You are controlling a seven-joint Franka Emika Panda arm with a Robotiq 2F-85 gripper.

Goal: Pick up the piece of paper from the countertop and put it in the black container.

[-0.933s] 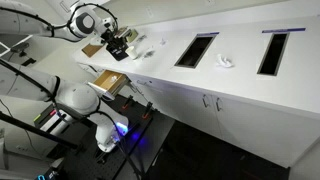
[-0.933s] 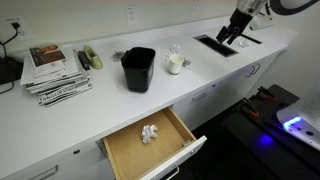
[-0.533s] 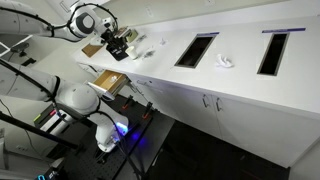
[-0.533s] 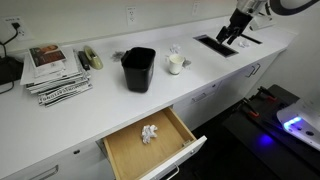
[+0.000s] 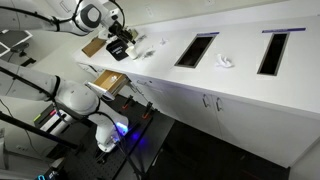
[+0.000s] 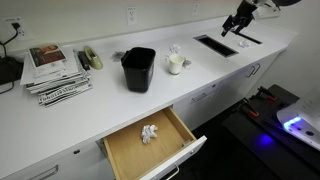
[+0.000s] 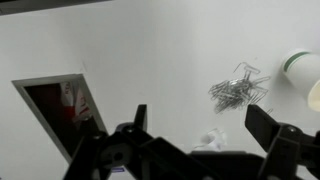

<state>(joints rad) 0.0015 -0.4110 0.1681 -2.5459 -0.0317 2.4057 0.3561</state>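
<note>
The piece of paper [image 7: 210, 138] is a small crumpled white scrap on the white countertop; in the wrist view it lies low in the frame, between my two fingers. My gripper [image 7: 205, 118] is open and empty above it. In one exterior view the gripper [image 5: 129, 40] [image 6: 231, 27] hangs over the counter beside a dark rectangular cut-out [image 6: 215, 45]. The black container [image 6: 138, 68] stands upright further along the counter, well away from the gripper.
A heap of paper clips [image 7: 238, 88] and a white cup [image 6: 177, 63] lie near the scrap. The two cut-outs [image 5: 195, 50] flank another crumpled paper [image 5: 226, 62]. An open drawer [image 6: 125, 150] holds a paper ball [image 6: 150, 133]. Magazines [image 6: 55, 72] lie beyond the container.
The gripper has risen a little above the cut-out and the arm has shifted slightly. It stays open and nothing on the counter has moved.
</note>
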